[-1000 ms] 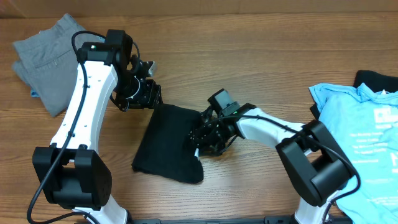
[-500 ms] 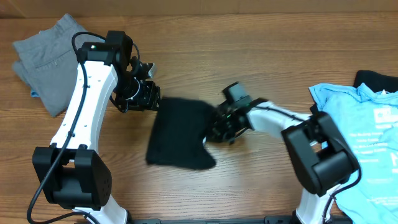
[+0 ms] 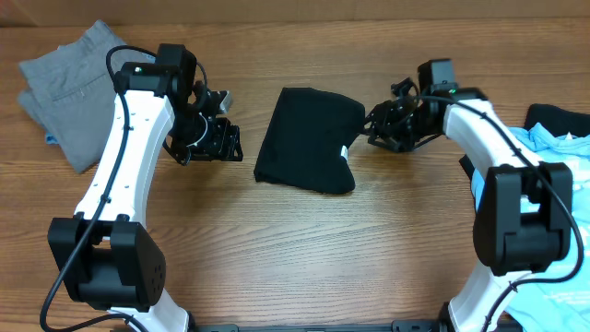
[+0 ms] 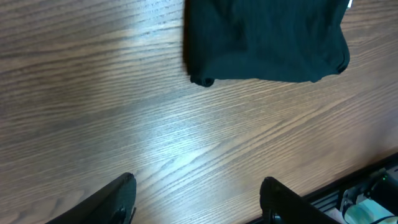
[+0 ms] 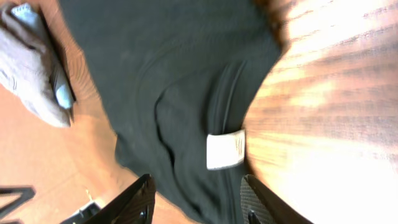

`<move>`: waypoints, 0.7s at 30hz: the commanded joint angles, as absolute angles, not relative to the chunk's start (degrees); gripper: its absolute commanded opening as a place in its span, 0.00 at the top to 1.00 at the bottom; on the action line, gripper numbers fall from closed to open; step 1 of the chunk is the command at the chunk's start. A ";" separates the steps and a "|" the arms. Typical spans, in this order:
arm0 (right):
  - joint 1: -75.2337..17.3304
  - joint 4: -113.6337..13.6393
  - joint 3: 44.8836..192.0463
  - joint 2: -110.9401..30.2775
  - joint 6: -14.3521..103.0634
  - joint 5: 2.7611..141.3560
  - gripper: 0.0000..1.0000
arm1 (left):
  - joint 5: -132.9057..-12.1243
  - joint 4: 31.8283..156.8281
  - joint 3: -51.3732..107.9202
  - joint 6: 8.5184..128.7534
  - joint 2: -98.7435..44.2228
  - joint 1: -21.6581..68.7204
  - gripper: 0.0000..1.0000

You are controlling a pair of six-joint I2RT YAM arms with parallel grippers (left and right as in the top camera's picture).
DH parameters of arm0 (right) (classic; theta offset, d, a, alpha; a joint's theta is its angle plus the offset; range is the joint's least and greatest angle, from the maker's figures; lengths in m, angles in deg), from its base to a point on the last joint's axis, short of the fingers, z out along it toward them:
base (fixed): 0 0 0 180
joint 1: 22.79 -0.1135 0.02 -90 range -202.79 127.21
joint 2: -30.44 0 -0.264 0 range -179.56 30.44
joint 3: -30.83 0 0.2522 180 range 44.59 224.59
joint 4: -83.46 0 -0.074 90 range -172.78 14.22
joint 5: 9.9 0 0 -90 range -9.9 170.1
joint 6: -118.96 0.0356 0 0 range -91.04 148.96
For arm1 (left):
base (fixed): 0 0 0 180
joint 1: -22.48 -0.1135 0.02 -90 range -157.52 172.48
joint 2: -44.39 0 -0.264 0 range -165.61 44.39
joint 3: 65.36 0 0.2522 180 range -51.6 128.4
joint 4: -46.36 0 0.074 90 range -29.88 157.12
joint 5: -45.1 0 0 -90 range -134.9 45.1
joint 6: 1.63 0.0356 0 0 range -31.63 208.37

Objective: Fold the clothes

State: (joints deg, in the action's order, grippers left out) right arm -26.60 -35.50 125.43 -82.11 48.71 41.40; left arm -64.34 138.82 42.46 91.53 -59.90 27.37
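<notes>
The folded black T-shirt lies mid-bench, toward the far edge. The right fingers stand apart just beside its right edge, gripping nothing, with a white label showing between them. The left fingers are spread over bare wood near its left edge. Grey trousers sit at the far left corner. At the right edge the light-blue tee is cut off and partly hidden by the right arm. It lies over another black garment.

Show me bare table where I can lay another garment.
Widest: the near strip of table, between the black shirt and the front edge. Also the back strip beyond it. Crowded: grey trousers far left, light-blue tee right, left gripper and right gripper flanking the shirt.
</notes>
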 commanded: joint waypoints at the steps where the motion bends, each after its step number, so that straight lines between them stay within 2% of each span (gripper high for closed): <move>1: -29.03 -32.37 127.59 -78.61 46.28 38.37 0.59 | -64.17 138.10 43.53 92.27 -60.45 27.54 0.32; 2: -30.27 -31.54 127.59 -78.64 47.42 38.19 0.67 | -64.17 137.81 43.53 92.27 -60.45 27.54 0.31; 6: -37.79 -32.48 126.58 -79.51 57.43 44.55 0.77 | -64.19 136.61 43.53 92.23 -60.45 27.54 0.30; 9: -43.67 -34.73 126.13 -81.21 69.19 51.06 0.77 | -64.19 136.39 43.53 92.23 -60.45 27.54 0.29; 10: -45.68 -36.39 126.13 -82.26 72.29 52.11 0.71 | -64.19 136.46 43.53 92.23 -60.45 27.54 0.29; 11: -47.30 -38.10 126.10 -83.47 75.28 52.68 0.72 | -64.19 136.59 43.53 92.23 -60.45 27.54 0.29; 14: -49.68 -40.81 126.06 -86.90 82.76 53.38 0.84 | -64.19 137.00 43.53 92.23 -60.45 27.54 0.29; 15: -50.01 -41.13 126.06 -88.17 84.64 53.71 0.90 | -64.19 137.29 43.53 92.23 -60.45 27.54 0.29; 17: -50.10 -40.92 126.06 -90.33 86.52 54.93 0.95 | -64.19 137.86 43.53 92.25 -60.45 27.54 0.30; 21: -48.42 -37.24 126.04 -91.82 85.29 58.89 0.95 | -64.17 138.34 43.53 92.27 -60.45 27.54 0.30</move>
